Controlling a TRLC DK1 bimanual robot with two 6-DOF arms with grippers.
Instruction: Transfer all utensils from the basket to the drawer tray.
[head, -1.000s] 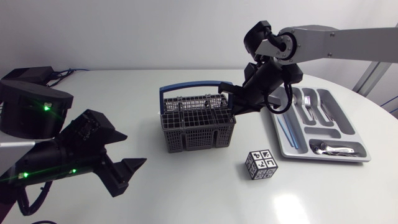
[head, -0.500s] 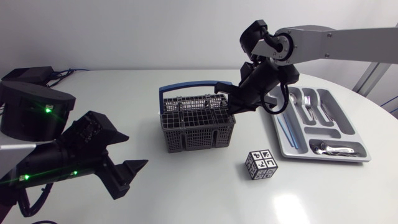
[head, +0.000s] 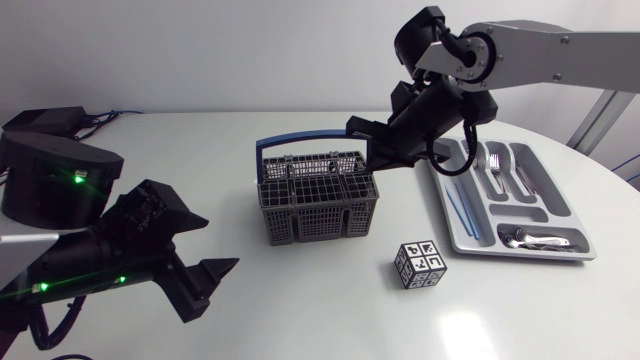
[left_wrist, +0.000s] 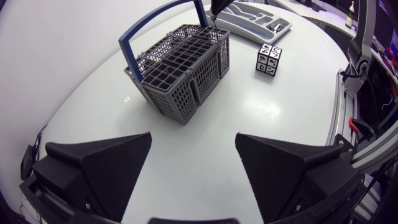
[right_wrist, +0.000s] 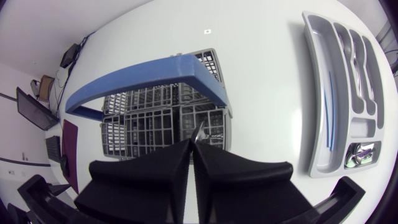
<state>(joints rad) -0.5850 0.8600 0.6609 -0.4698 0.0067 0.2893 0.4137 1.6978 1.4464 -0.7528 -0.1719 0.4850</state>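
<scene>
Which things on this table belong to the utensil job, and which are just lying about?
For the job:
grey plastic grid basket with blue handle
silver-grey compartmented drawer tray
thin metal utensil, pinched between the fingers of the right gripper

Lying about:
black-and-white patterned cube

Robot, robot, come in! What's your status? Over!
Left gripper open, empty. Right gripper shut on a utensil over the basket. Drawer tray partly filled. Marker cube off to the side, nothing blocking.
</scene>
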